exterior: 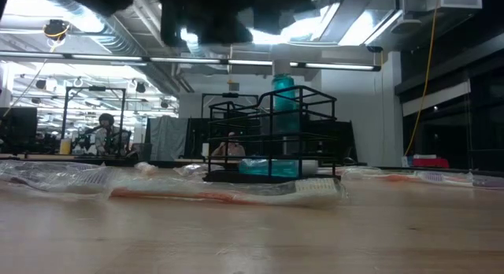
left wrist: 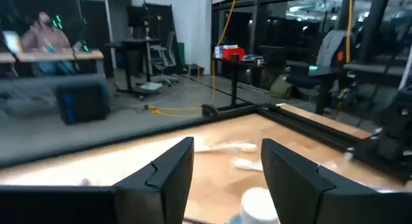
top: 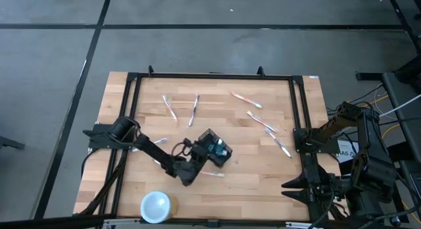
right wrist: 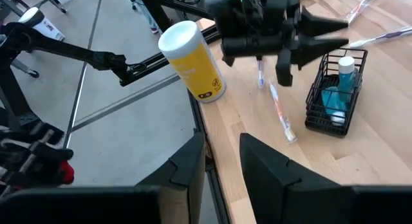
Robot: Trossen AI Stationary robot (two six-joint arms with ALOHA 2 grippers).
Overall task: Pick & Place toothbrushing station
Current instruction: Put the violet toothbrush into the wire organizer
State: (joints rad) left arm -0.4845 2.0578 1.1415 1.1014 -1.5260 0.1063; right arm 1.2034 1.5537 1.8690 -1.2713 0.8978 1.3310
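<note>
- Two views cut things off: low view shows the left arm only as a dark blur at the top, and the right gripper (right wrist: pixel 222 163) sits over the table's right side, fingers parted with nothing between them.
- Caddy (top: pixel 215 147): black wire, upright near table centre, teal bottle (right wrist: pixel 346 68) inside.
- Left gripper (right wrist: pixel 293 53) hovers just beside the caddy, fingers spread, holding nothing.
- Wrapped toothbrush (right wrist: pixel 280 114) lies on the table under it.

Your left claw (top: pixel 196 152) hangs just beside the caddy (top: pixel 214 147). A wrapped toothbrush (top: pixel 212 174) lies beneath it; the cup (top: pixel 156 206) stands at the table's near edge. Bare wood beyond.
</note>
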